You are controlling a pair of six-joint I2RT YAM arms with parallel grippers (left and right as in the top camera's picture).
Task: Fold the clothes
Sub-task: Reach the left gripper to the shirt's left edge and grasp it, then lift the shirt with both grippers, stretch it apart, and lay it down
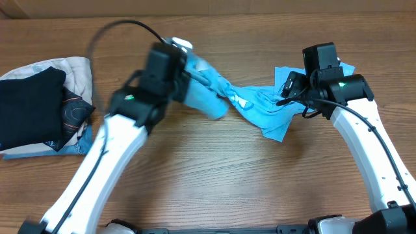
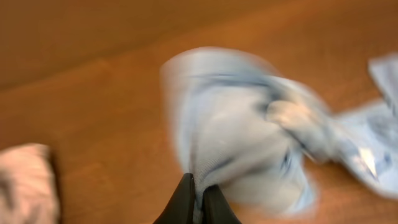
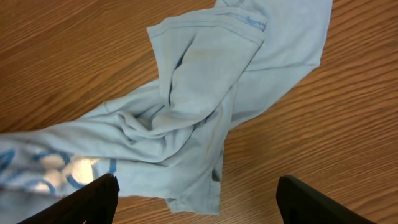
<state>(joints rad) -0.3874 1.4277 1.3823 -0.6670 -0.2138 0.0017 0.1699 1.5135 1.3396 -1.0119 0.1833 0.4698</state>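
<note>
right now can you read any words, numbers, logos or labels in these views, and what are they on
No text can be read in any view.
White print on the blue T-shirt: crumpled into folds, only curved white and blue shapes, no legible letters.
Orange circular mark on the dark garment at the left: too small to read.
Left wrist view: blurred, no text visible.

The left arm (image 1: 110, 149) stretches diagonally forward and inward, motion-blurred, its gripper (image 2: 199, 190) seemingly pinched together on the clothes (image 2: 236, 124), while the right arm (image 1: 364, 143) bends inward, its gripper (image 3: 198, 186) downward-facing with fingers spread wide.
</note>
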